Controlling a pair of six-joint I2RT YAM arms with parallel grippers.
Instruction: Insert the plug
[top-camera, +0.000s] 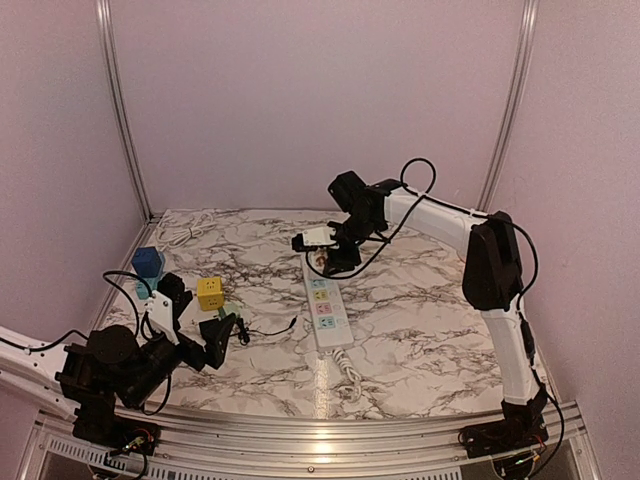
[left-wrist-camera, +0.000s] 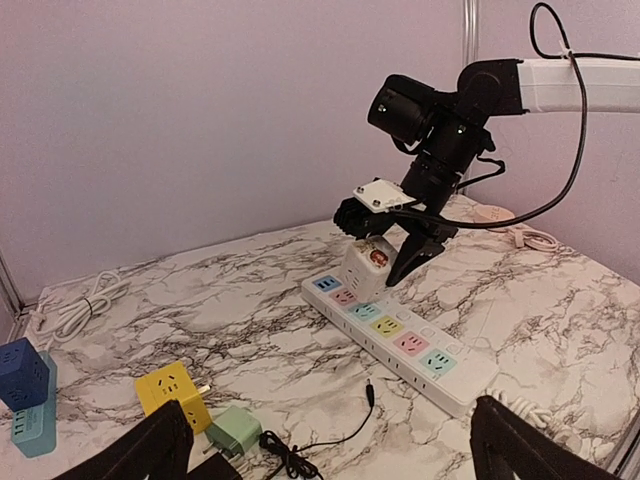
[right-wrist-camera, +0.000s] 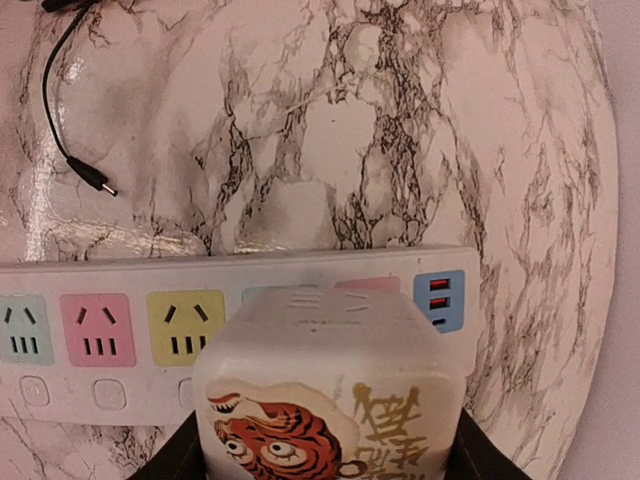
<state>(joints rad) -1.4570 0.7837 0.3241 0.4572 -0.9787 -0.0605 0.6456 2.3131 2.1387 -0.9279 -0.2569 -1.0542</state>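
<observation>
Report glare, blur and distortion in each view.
Top external: frame posts bow, glare on the near rail. Left wrist: evenly lit, sharp. Right wrist: fisheye bends the table edge, sheen on its left, the plug looms close.

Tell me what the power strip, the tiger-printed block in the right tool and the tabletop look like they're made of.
Power strip: likely hard plastic, a smooth white shell with pastel socket panels and a slight sheen.
Tiger-printed block: probably matte white plastic with a printed picture on one face.
Tabletop: marble-look surface, glossy judging by the glare; whether it is real stone or laminate is unclear.
</observation>
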